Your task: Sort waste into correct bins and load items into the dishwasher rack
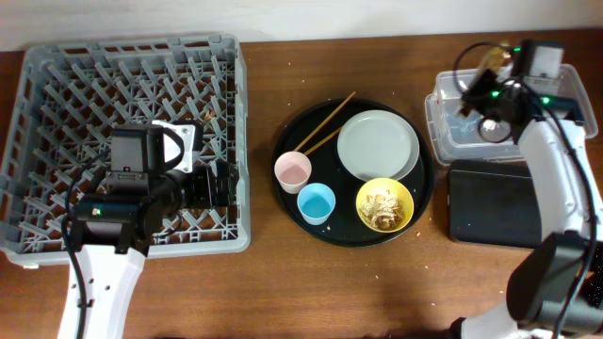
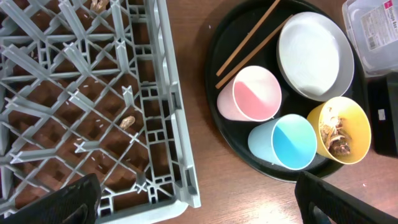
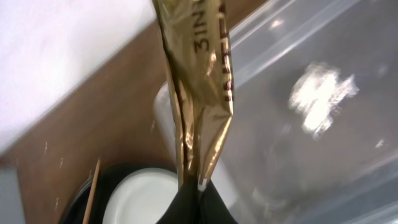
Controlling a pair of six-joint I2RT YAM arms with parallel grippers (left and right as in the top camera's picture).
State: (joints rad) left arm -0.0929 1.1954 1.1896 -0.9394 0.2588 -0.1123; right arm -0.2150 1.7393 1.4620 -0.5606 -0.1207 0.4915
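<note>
My right gripper (image 3: 198, 198) is shut on a gold foil wrapper (image 3: 198, 87) and holds it over the clear plastic bin (image 1: 450, 132) at the right; the wrapper shows in the overhead view (image 1: 490, 64) too. My left gripper (image 2: 199, 199) is open and empty, above the right part of the grey dishwasher rack (image 1: 38, 94), near the black round tray (image 1: 292, 202). On the tray are a white plate (image 1: 378, 145), a pink cup (image 1: 293, 171), a blue cup (image 1: 316, 203), a yellow bowl (image 1: 384, 206) with food scraps, and wooden chopsticks (image 1: 325, 123).
A black bin (image 1: 490, 202) sits in front of the clear one. Food crumbs lie inside the rack (image 2: 128, 122). A white plate (image 1: 179, 141) is fixed to my left gripper.
</note>
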